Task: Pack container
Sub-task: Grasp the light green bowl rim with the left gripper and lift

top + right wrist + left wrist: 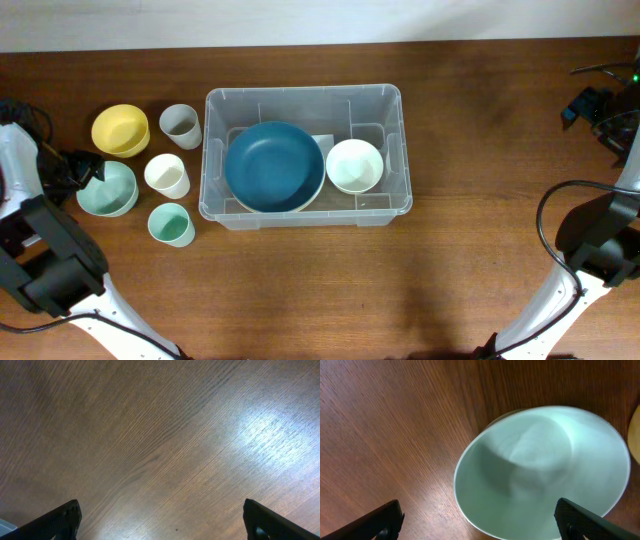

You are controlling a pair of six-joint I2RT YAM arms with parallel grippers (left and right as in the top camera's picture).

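Note:
The clear container (212, 150) stands at the table's middle, holding a dark blue plate (273, 165) and a white bowl (354, 165). Left of it are a yellow bowl (120, 129), a grey cup (180, 124), a white cup (167, 175), a mint cup (170, 224) and a mint bowl (110, 190). My left gripper (88, 170) is open just above the mint bowl (540, 470), its fingers (480, 522) straddling the bowl's near rim. My right gripper (590, 105) is open and empty at the far right, over bare wood (160, 520).
A sliver of the yellow bowl (636, 435) shows at the right edge of the left wrist view. A corner of the container (4, 524) shows at the lower left of the right wrist view. Cables hang by both arms at the table's sides.

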